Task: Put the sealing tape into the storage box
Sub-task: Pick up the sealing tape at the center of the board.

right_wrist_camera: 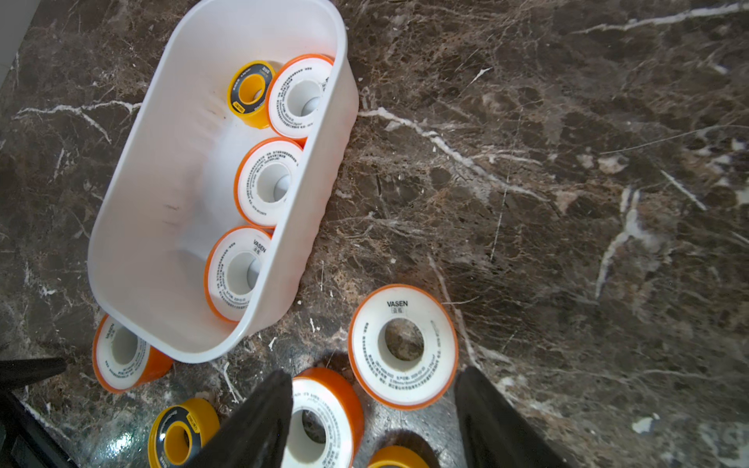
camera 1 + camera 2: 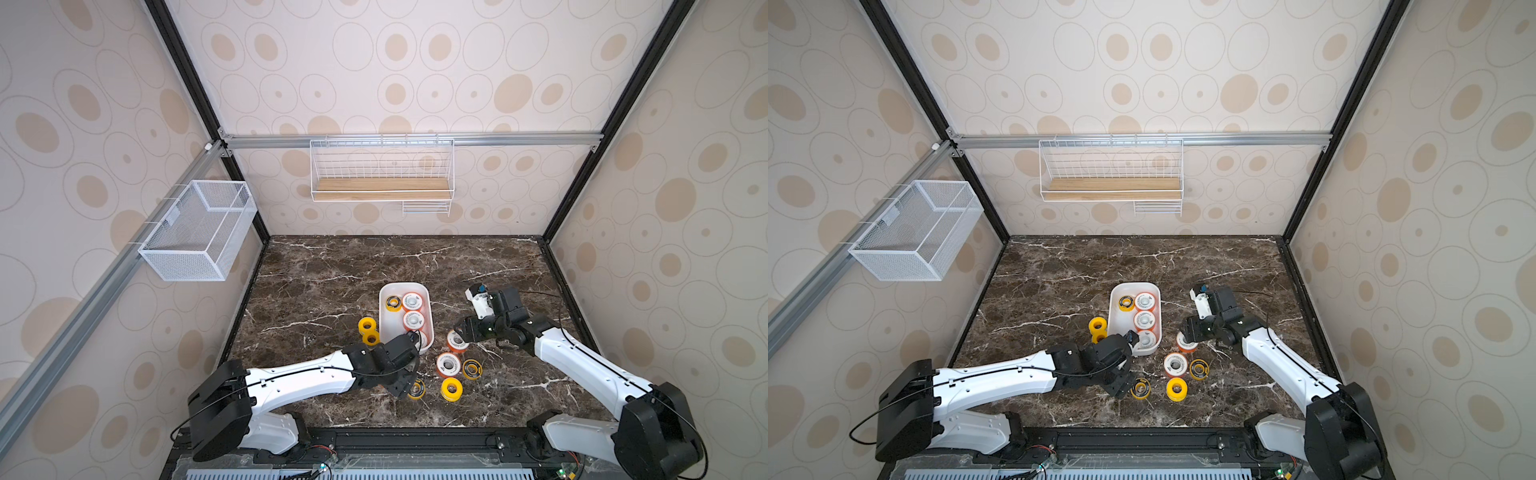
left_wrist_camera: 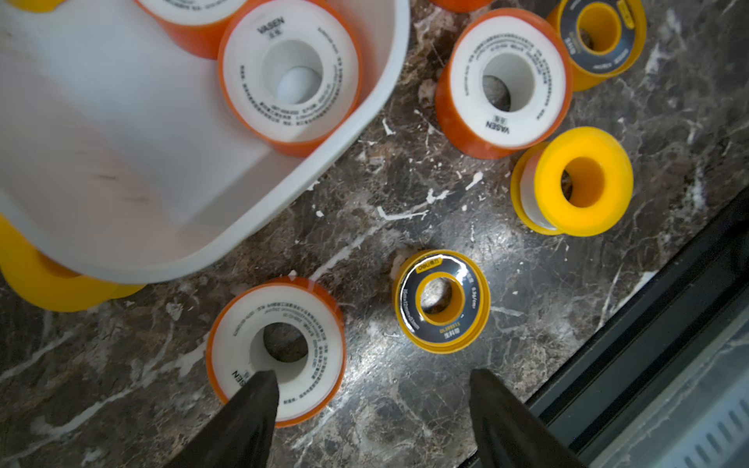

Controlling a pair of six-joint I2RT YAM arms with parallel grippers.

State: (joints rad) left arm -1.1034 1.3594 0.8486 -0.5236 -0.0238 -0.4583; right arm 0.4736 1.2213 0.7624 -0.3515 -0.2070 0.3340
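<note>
One sealing tape (image 3: 275, 348) lies partly under the left hand (image 3: 373, 376); hand spread wide, empty.

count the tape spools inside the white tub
4: one black-ringed yellow spool at the far end, three white-faced spools lined along the tub's right wall. None seem hidden.

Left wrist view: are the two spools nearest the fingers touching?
Apart. The left wrist view shows bare marble between the orange-rimmed spool and the black-faced spool.

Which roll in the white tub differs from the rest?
The yellow black-faced roll, in the far corner of the tub; the other three are orange-rimmed white.
</note>
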